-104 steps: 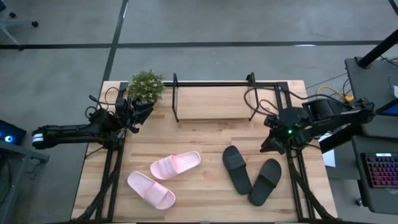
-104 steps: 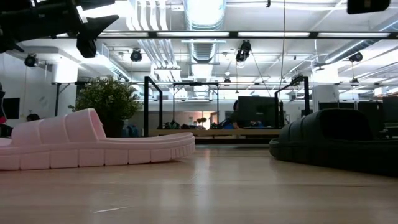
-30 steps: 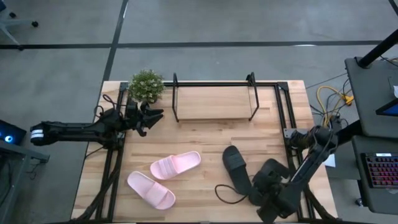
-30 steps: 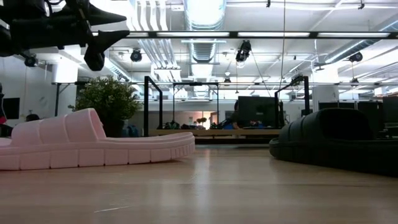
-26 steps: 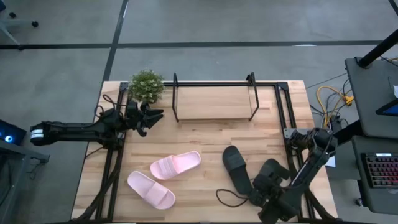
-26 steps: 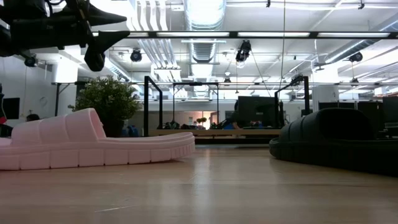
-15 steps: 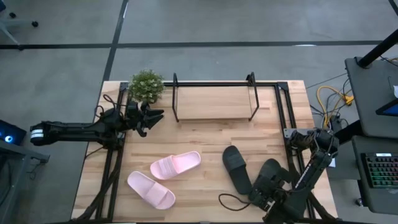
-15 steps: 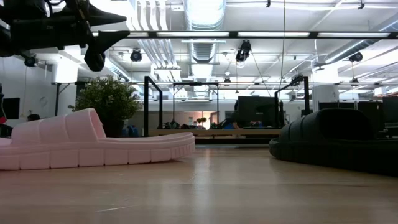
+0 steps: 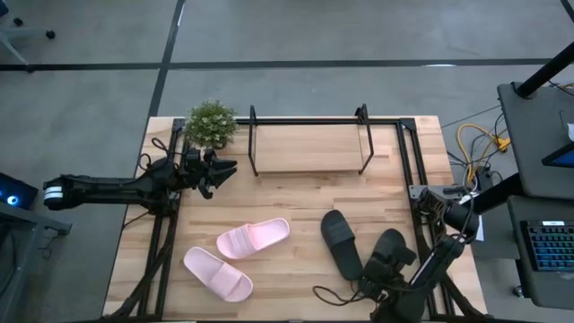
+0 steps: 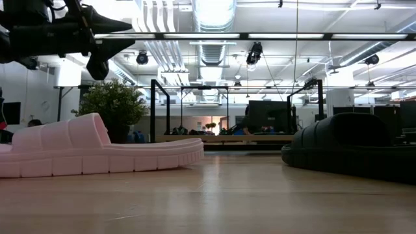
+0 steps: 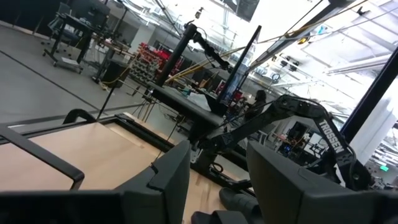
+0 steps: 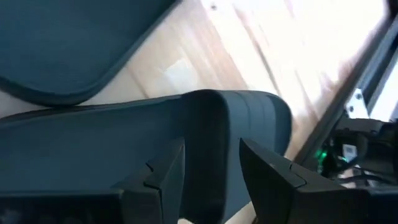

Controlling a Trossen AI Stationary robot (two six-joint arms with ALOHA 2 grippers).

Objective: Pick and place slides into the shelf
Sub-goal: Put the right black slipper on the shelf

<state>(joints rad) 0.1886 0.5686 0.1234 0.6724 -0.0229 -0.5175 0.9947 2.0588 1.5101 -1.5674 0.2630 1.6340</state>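
Two black slides lie sole down at the table's near right: one [image 9: 342, 242] and, to its right, another [image 9: 388, 251]. Two pale pink slides [image 9: 253, 238] [image 9: 218, 274] lie near the middle left. The shelf [image 9: 309, 148] stands at the far edge. My right gripper [image 9: 384, 272] hangs open and slanting down over the right black slide; in its wrist view its fingers [image 12: 165, 177] stand just above that slide's strap [image 12: 214, 121]. My left gripper [image 9: 226, 168] is open, held above the table at the far left.
A potted plant [image 9: 211, 124] stands at the far left corner, beside the shelf and just behind my left gripper. A loose black cable [image 9: 327, 292] loops on the table beside my right gripper. Bare wood lies between the slides and the shelf.
My right gripper has sunk toward the right black slide and drifted a little toward the table's near edge, tipping further downward. Its fingers have closed a little. The slides have not moved.
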